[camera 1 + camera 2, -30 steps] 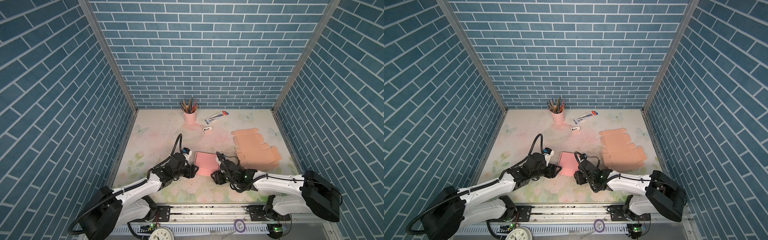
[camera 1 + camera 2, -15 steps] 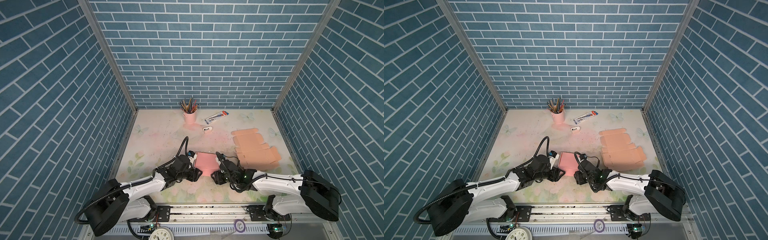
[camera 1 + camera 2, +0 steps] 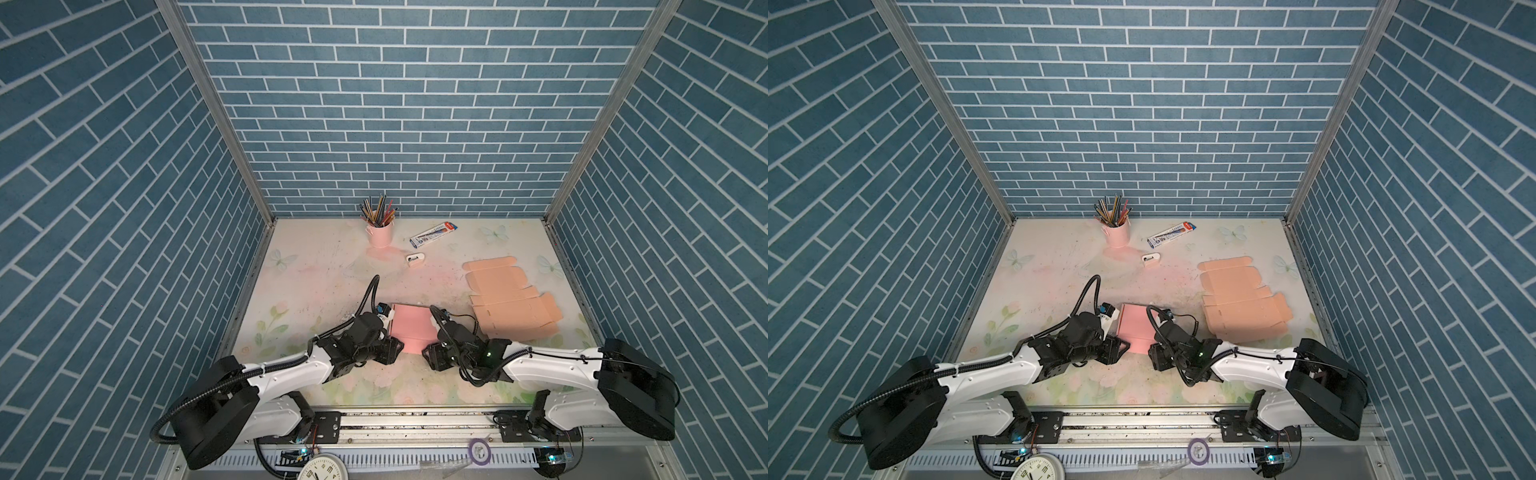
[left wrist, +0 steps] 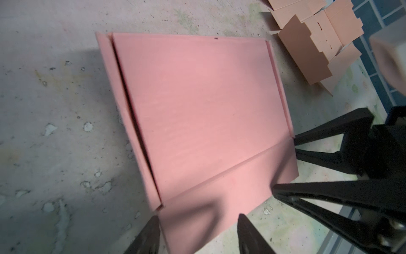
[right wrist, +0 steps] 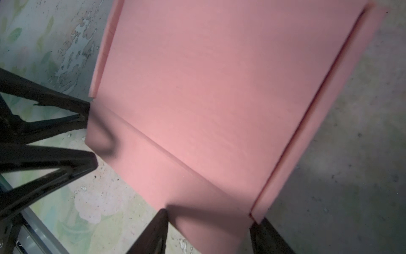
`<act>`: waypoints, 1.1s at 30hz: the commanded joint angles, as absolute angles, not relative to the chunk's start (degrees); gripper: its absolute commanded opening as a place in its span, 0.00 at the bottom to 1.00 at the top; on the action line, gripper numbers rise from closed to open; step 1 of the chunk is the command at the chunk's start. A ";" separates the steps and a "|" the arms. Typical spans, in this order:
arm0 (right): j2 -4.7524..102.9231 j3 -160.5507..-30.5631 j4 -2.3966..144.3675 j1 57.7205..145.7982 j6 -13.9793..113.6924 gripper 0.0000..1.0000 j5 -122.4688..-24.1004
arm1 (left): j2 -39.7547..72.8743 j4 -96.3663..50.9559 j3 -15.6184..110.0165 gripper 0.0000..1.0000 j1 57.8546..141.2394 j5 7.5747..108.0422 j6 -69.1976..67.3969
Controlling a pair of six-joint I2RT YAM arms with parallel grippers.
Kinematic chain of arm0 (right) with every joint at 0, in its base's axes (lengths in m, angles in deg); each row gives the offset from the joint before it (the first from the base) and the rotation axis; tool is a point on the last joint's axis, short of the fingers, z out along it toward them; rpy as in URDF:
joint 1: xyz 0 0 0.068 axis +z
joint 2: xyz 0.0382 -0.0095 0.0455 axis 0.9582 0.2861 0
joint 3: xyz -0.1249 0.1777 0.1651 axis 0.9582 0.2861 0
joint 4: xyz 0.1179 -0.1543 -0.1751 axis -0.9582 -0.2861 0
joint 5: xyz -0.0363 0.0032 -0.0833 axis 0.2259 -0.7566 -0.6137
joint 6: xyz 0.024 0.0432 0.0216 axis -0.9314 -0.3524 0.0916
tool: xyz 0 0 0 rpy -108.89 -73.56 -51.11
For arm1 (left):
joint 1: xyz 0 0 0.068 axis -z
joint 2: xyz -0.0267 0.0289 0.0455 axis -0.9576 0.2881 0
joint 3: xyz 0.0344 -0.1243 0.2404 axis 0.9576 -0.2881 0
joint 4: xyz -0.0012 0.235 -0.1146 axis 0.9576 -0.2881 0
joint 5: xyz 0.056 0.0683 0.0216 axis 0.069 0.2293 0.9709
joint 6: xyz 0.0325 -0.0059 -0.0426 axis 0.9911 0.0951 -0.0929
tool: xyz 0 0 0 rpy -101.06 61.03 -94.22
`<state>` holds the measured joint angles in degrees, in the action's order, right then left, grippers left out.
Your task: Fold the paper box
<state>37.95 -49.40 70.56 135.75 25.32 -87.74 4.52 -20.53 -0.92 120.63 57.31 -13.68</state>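
Left wrist view shows the pink paper box (image 4: 219,143) nearly formed, side walls (image 4: 129,123) up and lid panel (image 4: 193,88) laid over them, yet its front flap (image 4: 219,198) lies untucked on the tabletop (image 4: 55,110), so tucking seems the step left. Both top views place it front-middle; left jaws and right jaws stand apart astride the flap's near corners, clamping nothing

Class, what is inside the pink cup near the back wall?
Coloured pencils stand in the pink cup, their upper ends fanning out above the rim. Their lower parts and the cup's bottom are hidden by its wall.
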 commanded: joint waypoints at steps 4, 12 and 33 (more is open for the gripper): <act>38.79 -50.90 70.54 136.33 23.08 0.58 -88.82 | 5.51 -18.42 -0.80 0.53 121.07 59.00 -13.35; 40.38 -52.03 68.16 136.31 23.21 0.56 -91.23 | 6.99 -17.04 -1.49 0.46 120.85 59.89 -12.87; 40.39 -53.37 65.98 135.38 24.38 0.56 -93.17 | 5.51 -19.91 1.87 0.75 116.50 57.23 -12.54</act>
<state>39.85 -51.67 67.68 135.66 25.34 -91.33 6.21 -19.68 -0.51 117.11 57.95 -13.31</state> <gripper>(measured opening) 0.564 0.750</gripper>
